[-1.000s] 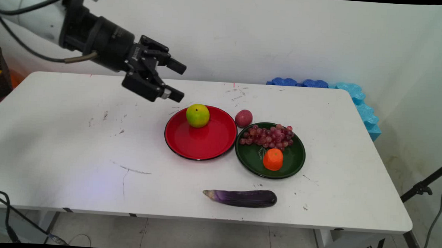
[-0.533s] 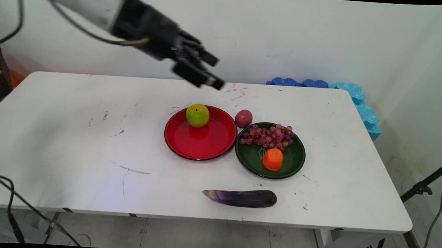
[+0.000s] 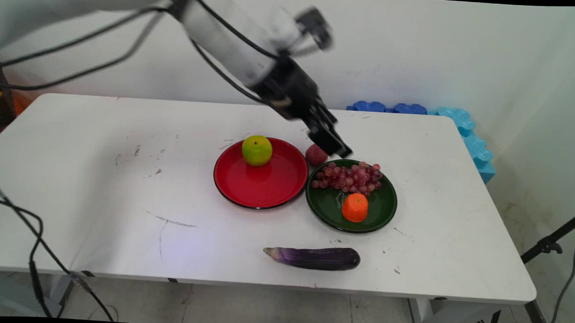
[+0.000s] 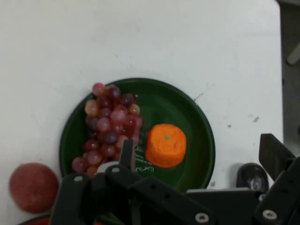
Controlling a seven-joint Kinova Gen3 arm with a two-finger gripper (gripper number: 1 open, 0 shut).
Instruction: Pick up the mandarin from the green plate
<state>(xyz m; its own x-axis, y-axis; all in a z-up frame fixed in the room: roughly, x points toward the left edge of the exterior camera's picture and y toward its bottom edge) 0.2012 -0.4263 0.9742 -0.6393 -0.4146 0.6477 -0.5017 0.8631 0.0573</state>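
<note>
Gripper (image 3: 334, 146) swung right from near the green apple (image 3: 257, 150), now above the grapes (image 3: 349, 177). Fingers spread, holding nothing.

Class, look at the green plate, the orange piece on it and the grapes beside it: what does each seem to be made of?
Green plate: probably glazed ceramic or hard plastic; smooth, slightly shiny rim.
Orange piece: likely plastic or foam toy food; flat-topped, evenly coloured, matte.
Grapes: possibly plastic imitation; glossy, translucent, uniformly round. Real fruit cannot be ruled out.
</note>
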